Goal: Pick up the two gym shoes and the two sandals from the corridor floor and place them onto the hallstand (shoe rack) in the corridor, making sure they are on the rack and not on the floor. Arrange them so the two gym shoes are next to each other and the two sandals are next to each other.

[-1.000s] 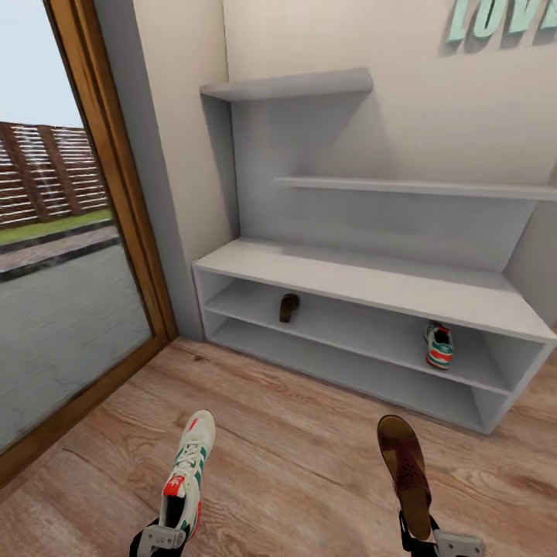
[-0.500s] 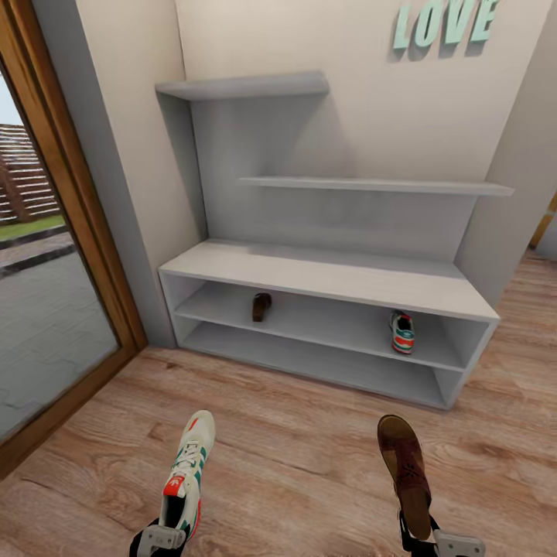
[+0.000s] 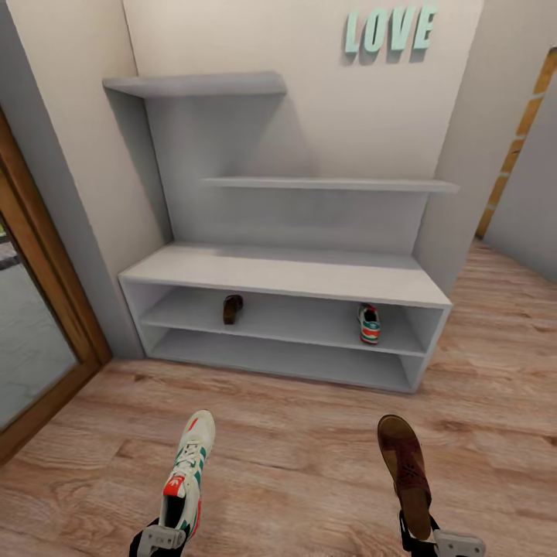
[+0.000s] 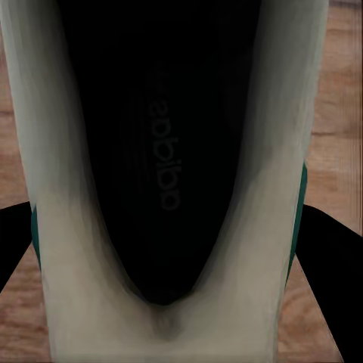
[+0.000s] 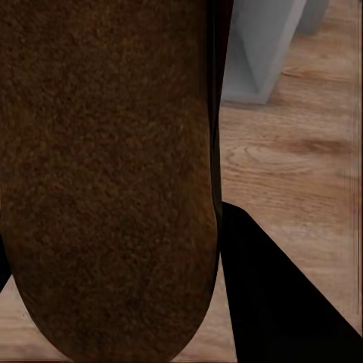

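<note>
In the head view the left gripper (image 3: 160, 535), low left, is clamped on a gym shoe (image 3: 188, 473), and the right gripper (image 3: 433, 539), low right, grips a sandal (image 3: 405, 472). On the hallstand (image 3: 286, 272) at centre frame, the middle shelf holds another sandal (image 3: 231, 309) at left and another gym shoe (image 3: 369, 324) at right, well apart.

The left wrist view shows the held gym shoe's (image 4: 162, 181) dark opening over the corridor floor (image 4: 340, 113); the right wrist view shows the held sandal's (image 5: 106, 174) brown footbed, with the hallstand's corner (image 5: 261, 45) at upper right.

Mint-green raised letters (image 3: 391, 30) on the cream wall above the hallstand (image 3: 286, 271) spell "LOVE". Inside the gym shoe (image 4: 162, 151) seen in the left wrist view, the dark insole carries the faint brand word "adidas", running lengthwise along the footbed.
</note>
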